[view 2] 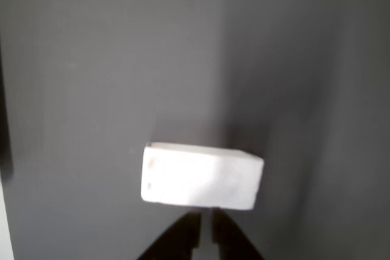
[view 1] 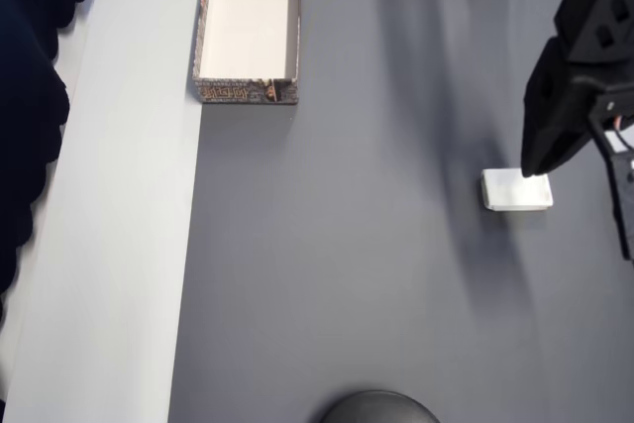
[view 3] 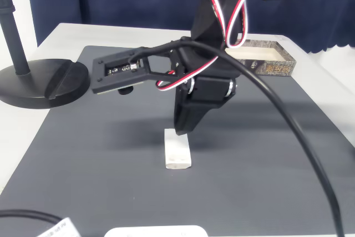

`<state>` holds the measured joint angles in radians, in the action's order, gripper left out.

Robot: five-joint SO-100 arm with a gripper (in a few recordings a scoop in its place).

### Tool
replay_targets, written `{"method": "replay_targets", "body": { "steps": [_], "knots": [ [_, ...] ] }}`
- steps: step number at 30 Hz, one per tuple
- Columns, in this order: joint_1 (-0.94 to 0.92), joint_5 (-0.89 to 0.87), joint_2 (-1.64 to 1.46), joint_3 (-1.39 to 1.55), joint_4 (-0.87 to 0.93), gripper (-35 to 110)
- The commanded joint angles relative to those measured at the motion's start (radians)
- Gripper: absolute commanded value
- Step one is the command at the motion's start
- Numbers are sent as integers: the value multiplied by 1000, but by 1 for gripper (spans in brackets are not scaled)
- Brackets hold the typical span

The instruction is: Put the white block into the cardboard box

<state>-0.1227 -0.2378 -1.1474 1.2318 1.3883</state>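
Observation:
The white block (view 1: 516, 191) lies flat on the dark grey mat, right of centre in the overhead view, far from the cardboard box (view 1: 248, 92) at the top left. The box stands open with a cream inside, and nothing shows in it. My gripper (view 1: 540, 158) hangs just above the block's far edge, pointing down. In the wrist view the block (view 2: 201, 176) sits right before my gripper (view 2: 205, 235), whose two dark tips are nearly touching with nothing between them. The fixed view shows the gripper (view 3: 183, 130) a short way above the block (view 3: 177, 151), and the box (view 3: 272, 59) behind the arm.
The grey mat (view 1: 347, 245) covers most of the light table. A black round stand base (view 3: 39, 81) with a pole stands at the left of the fixed view. A dark rounded object (view 1: 379, 408) sits at the overhead view's bottom edge.

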Motion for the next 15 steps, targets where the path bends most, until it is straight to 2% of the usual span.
{"method": "replay_targets", "body": {
  "steps": [1, 5, 13, 15],
  "knots": [
    [5, -75, -12, -69, 26, -2],
    [-2, -216, -12, -72, 49, -2],
    [0, -666, -2, -86, 133, -2],
    [-5, -699, -2, -86, 129, -2]
  ]
}}
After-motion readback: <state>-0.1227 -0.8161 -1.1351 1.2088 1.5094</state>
